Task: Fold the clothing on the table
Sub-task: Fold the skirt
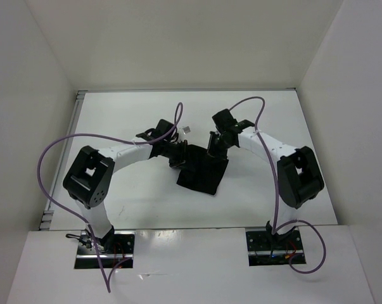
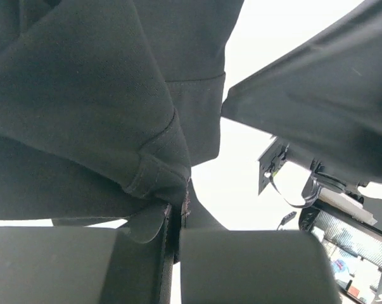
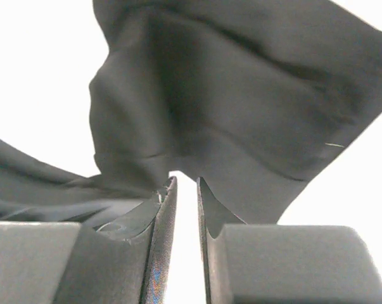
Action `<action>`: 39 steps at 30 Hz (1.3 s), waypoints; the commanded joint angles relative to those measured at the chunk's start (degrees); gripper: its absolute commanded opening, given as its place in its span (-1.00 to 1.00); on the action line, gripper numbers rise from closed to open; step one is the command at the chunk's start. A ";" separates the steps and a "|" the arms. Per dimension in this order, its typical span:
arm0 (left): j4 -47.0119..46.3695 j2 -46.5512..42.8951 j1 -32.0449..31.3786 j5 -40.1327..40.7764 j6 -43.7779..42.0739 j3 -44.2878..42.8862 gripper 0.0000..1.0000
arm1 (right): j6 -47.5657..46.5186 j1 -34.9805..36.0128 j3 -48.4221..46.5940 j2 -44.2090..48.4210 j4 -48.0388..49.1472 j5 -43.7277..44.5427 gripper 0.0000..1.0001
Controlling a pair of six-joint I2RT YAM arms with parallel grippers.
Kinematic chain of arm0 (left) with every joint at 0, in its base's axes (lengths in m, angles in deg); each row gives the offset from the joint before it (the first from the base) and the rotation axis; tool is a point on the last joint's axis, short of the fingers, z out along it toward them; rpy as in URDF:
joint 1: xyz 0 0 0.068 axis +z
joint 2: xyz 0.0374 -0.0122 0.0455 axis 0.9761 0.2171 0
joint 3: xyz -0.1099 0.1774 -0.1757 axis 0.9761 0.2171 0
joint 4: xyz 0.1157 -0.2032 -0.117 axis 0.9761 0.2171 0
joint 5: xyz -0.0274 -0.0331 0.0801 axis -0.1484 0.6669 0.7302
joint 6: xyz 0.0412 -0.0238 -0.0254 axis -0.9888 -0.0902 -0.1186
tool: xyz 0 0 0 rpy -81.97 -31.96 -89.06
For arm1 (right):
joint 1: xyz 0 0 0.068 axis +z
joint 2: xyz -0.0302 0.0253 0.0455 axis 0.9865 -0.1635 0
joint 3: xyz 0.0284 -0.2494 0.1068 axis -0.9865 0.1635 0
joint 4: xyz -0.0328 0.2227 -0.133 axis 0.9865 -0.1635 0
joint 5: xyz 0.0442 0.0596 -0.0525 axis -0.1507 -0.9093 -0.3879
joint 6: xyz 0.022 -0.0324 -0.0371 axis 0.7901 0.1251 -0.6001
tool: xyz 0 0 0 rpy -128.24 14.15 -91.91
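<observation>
- On the white table (image 1: 178,212), walled in white: both arms bent inward toward the middle.
- Near the middle, the clothing (image 1: 203,176): black and thin, gathered into a rough slanted rectangle. Near part lying flat, far edge seemingly raised between the two hands.
- At the cloth's far left corner, the left hand (image 2: 177,215): clamped tight on a hemmed edge, fabric pinched between the fingers and draping away beyond them.
- At the far right corner, the right hand (image 3: 185,187): parted a little, a slim strip of white showing through the gap. Cloth just off the tips, apparently not gripped.
- Step in hand, by the look of it: setting down a fold, right side free, left side not yet let go.
- Next move calls for opening the left hand low over the cloth so the edge drops square. Then backing both hands off without dragging the top layer. Then a fresh grip for a further fold if the shape wants one.
</observation>
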 commanded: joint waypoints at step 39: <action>-1.06 9.84 -10.74 -2.37 5.05 -10.33 -1.00 | 1.81 -1.62 9.78 -9.94 2.47 6.76 -0.60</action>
